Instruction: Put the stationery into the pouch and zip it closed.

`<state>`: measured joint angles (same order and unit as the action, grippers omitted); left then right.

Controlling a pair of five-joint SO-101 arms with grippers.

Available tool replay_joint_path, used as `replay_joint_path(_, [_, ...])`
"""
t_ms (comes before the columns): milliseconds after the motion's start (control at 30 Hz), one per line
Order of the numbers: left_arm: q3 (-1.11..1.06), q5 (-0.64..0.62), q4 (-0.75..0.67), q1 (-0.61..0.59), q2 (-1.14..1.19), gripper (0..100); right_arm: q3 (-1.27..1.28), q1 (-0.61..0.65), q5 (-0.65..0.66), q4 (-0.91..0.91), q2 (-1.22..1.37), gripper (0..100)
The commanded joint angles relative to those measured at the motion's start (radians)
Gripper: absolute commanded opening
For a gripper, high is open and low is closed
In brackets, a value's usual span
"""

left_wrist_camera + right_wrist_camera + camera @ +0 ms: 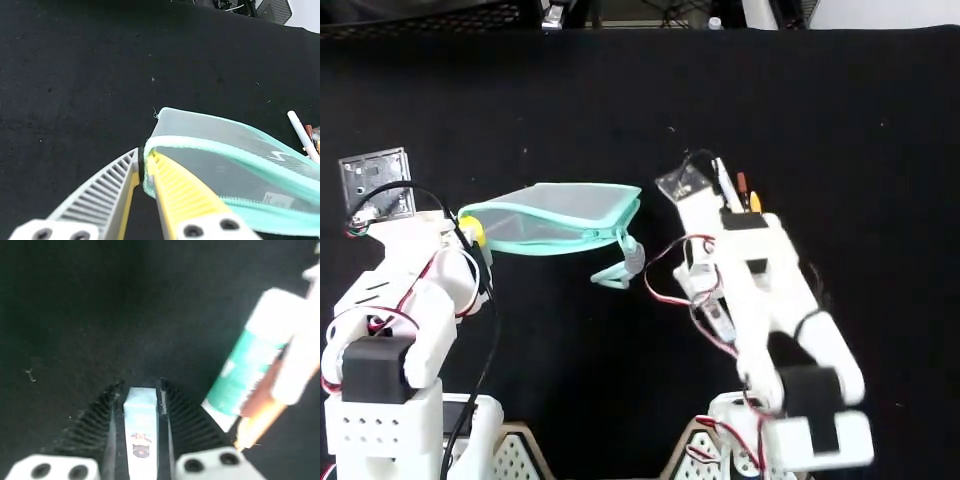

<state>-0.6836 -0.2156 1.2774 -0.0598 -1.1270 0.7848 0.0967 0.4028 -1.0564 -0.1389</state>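
Leftward, translucent mint mesh pouch [555,215] pinched by left gripper [144,161]; right gripper [141,389] over pale blue block [141,427].

A see-through mesh pouch [555,218] with mint edging hangs pinched at one end in the left gripper [143,155], while the right gripper [140,386] is over a pale blue eraser [141,430] beside a green-and-white glue stick [250,355], a white pen [300,131] and an orange pencil [262,415].

Robotics lab bench, seen from above.

A table draped in black cloth [620,90] carries two white plastic arms, the left arm [400,300] at seven o'clock and the right arm [770,290] at five o'clock, with bare red and white wires [665,262] looping off their joints. A grey metal plate [375,185] with holes sits at nine o'clock. Cables [670,12] trail past the far edge at twelve o'clock.
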Motion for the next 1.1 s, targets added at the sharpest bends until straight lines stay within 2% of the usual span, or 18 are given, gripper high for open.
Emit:
replay_joint_path(0, [-0.002, -0.003, -0.012, 0.010, 0.005, 3, -0.081, 0.009, -0.002, -0.012, 0.082, 4.0])
replay_joint_path(167, [-0.004, -0.003, -0.017, 0.008, 0.005, 3, -0.137, 0.015, 0.017, -0.080, 0.108, 18.2])
replay_joint_path(433, [-0.004, -0.003, -0.017, 0.008, 0.005, 3, -0.251, 0.015, 0.026, -0.267, 0.116, 18.4])
replay_joint_path(700, [-0.004, -0.003, -0.017, 0.005, 0.005, 3, -0.252, 0.015, 0.020, -0.235, 0.128, 18.7])
replay_joint_path(867, [-0.027, -0.003, -0.035, 0.008, 0.005, 3, -0.260, 0.035, 0.028, -0.232, 0.223, 18.7])
replay_joint_path(1067, [-0.058, -0.002, -0.069, 0.005, 0.005, 3, -0.260, 0.049, 0.026, -0.133, 0.331, 18.5])
